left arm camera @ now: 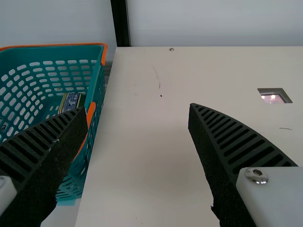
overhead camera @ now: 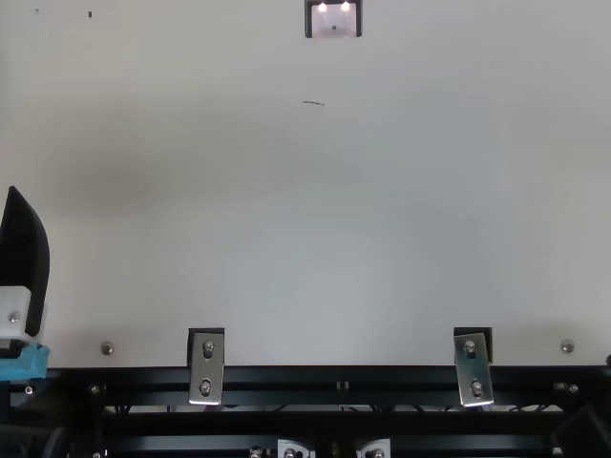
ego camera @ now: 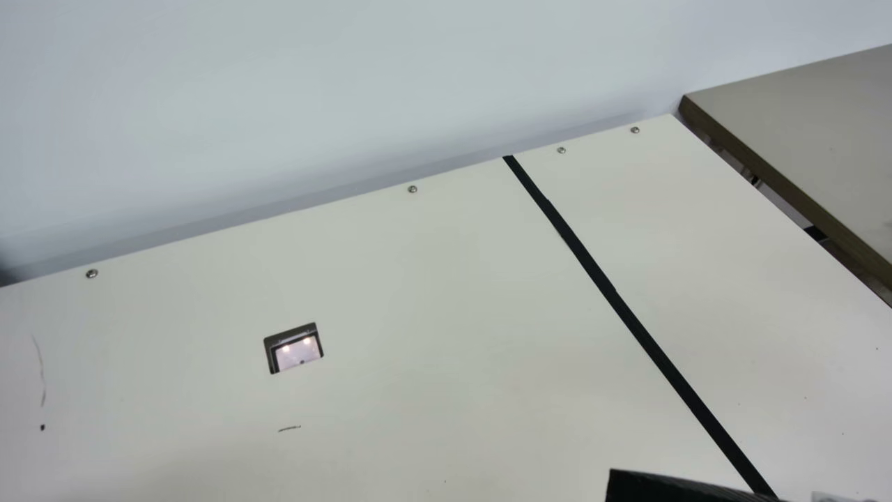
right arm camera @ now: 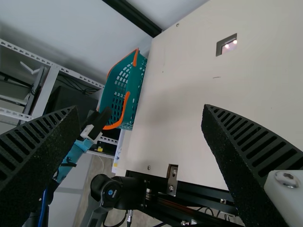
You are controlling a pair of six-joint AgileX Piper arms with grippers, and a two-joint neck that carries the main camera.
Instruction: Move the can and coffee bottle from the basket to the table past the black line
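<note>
I see a pale wall (ego camera: 279,104) at the back, a brown-edged board (ego camera: 822,125) over to the right, and, in the right wrist view, a metal rack (right arm camera: 46,90).

Beyond left gripper (overhead camera: 24,253): pale wall (ego camera: 279,84). Outboard of it: white perforated racking (right arm camera: 28,55). Beyond, rightward of right gripper (ego camera: 648,488): 1 brown-edged worktop (ego camera: 822,118).

One basket (left arm camera: 42,51), at least one item (left arm camera: 71,101) inside it, one black line (ego camera: 635,324), one cut-out (ego camera: 296,352) and two metal brackets (overhead camera: 207,367) are counted at the worktop (ego camera: 418,279).
</note>
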